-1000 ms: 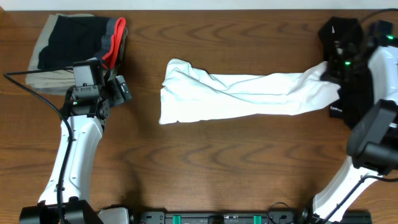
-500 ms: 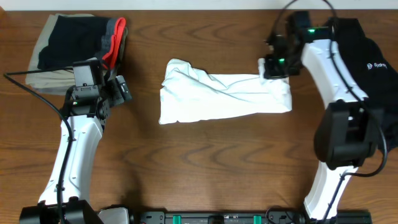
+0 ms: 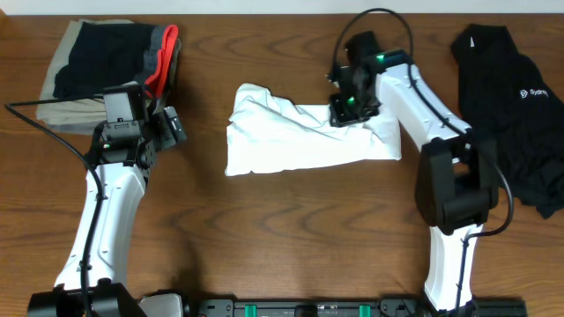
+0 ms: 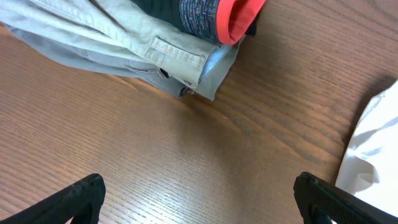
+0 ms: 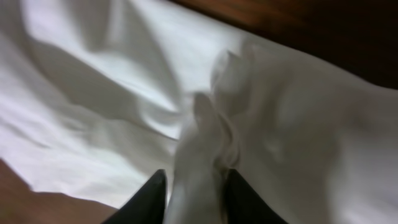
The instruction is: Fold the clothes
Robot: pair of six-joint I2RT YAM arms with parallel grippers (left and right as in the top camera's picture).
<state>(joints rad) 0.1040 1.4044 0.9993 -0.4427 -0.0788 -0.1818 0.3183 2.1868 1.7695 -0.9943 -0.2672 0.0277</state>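
As right hand (image 5: 193, 198) lets go of T-shirt (image 3: 286, 143), edge folded

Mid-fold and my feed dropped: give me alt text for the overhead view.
The right gripper sits on the upper right part of a rumpled white T-shirt lying in the middle of the wooden table. The left gripper hovers off the shirt's left side, jaws open, near a folded stack; a black top lies at the far right.

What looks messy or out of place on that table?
The white T-shirt mid-table is rumpled: its upper left corner is crumpled, and a ridge of cloth bunches up between the fingers of the right gripper. The black top at the right edge lies in a loose heap. The folded stack, upper left, looks tidy.
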